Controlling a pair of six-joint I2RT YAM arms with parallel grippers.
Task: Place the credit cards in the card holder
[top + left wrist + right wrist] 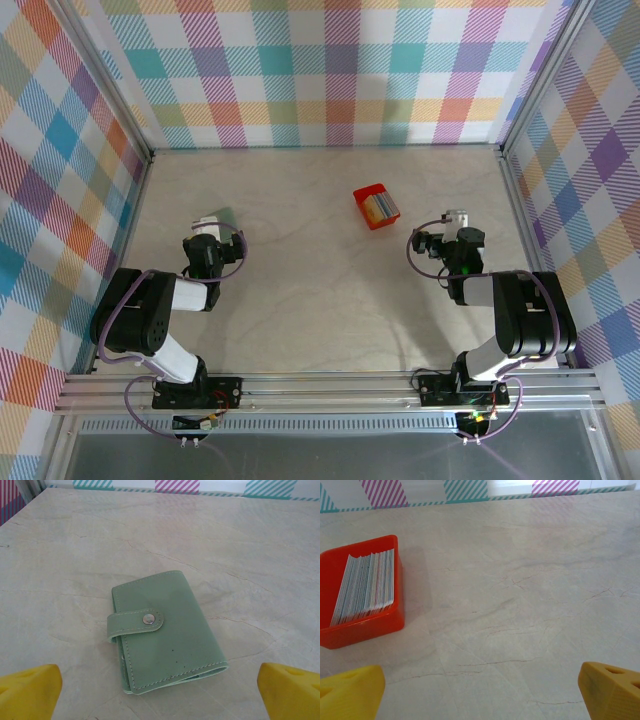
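Lying closed on the pale, marble-veined table (300, 310), toward its left side, the card holder (162, 630) is resting just ahead of the left gripper (160, 692). That gripper's yellow fingertips (30, 692) are standing wide apart, released and touching nothing. Bare tabletop is spreading around the card holder on every side, and plaid walls (320, 70) in metal framing are closing off the left, far and right edges. The right gripper (480, 695) is hovering toward the right side, its claw likewise spread and empty, with bare table ahead of it. A small red box (360, 625) is sitting to its left, apart from it, and the credit cards (365, 587) are standing on edge inside, packed in a tight row. From overhead the card holder (216, 214) is showing as a pale sliver partly under the left gripper (207, 232). The left wrist camera is giving its soft green leather-like skin, pale stitching, and a strap (131, 626) fastened by a round metal snap (148, 619). The right wrist camera is showing the cards' thin, pale edges, where the overhead view is giving a mere speck of colour inside the red box (376, 206).
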